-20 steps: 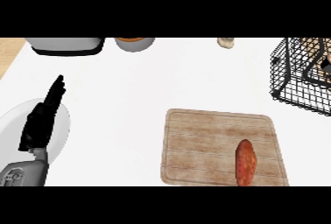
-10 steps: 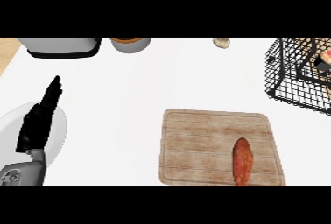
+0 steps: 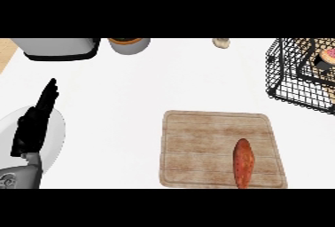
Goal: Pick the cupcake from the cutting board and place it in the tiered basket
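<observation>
The wooden cutting board [image 3: 209, 146] lies at the lower middle with only a long orange-red sweet potato [image 3: 242, 162] on its right part. The black wire tiered basket [image 3: 294, 84] stands at the upper right edge. Inside it, at the far right, a pink-topped cupcake [image 3: 329, 55] shows behind the wires, with a dark shape just below it that I cannot identify. My left hand [image 3: 36, 122] rests open at the left, fingers straight and pointing up, over a grey plate. My right hand shows nowhere in the head view.
A grey plate [image 3: 57, 133] lies at the left under my left hand. Along the back edge stand a grey appliance [image 3: 56, 46], a grey bowl with an orange rim [image 3: 129, 44] and a small beige item [image 3: 222, 43].
The view has shifted, so the basket and board sit slightly further left and more of the cupcake inside the basket shows. The left hand stays open in place.
</observation>
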`<action>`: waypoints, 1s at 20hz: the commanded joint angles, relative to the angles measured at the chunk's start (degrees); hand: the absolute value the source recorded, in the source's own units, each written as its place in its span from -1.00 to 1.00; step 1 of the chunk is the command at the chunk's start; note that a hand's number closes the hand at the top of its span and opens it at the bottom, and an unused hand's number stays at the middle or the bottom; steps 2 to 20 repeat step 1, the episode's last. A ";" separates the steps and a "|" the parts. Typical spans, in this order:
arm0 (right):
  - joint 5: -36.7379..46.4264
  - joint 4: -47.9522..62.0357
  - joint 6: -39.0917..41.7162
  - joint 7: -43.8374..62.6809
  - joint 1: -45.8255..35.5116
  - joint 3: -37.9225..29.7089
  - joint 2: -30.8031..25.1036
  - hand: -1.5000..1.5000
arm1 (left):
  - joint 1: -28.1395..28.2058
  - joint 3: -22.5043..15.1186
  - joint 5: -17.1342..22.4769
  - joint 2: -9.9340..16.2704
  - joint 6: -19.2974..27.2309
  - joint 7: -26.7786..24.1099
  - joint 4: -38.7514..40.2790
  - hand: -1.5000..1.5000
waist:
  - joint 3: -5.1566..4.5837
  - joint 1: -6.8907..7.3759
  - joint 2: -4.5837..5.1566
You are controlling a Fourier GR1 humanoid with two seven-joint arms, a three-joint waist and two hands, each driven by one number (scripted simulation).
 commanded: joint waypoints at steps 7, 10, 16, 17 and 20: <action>-6.24 -5.91 3.45 -4.05 10.36 -7.50 1.97 -1.00 | -0.03 -1.26 -1.03 -1.93 1.36 0.43 -0.31 0.00 | 0.02 0.12 0.09; -6.24 -5.91 3.45 -4.05 10.36 -7.50 1.97 -1.00 | -0.03 -1.26 -1.03 -1.93 1.36 0.43 -0.31 0.00 | 0.02 0.12 0.09; -6.24 -5.91 3.45 -4.05 10.36 -7.50 1.97 -1.00 | -0.03 -1.26 -1.03 -1.93 1.36 0.43 -0.31 0.00 | 0.02 0.12 0.09; -6.24 -5.91 3.45 -4.05 10.36 -7.50 1.97 -1.00 | -0.03 -1.26 -1.03 -1.93 1.36 0.43 -0.31 0.00 | 0.02 0.12 0.09; -6.24 -5.91 3.45 -4.05 10.36 -7.50 1.97 -1.00 | -0.03 -1.26 -1.03 -1.93 1.36 0.43 -0.31 0.00 | 0.02 0.12 0.09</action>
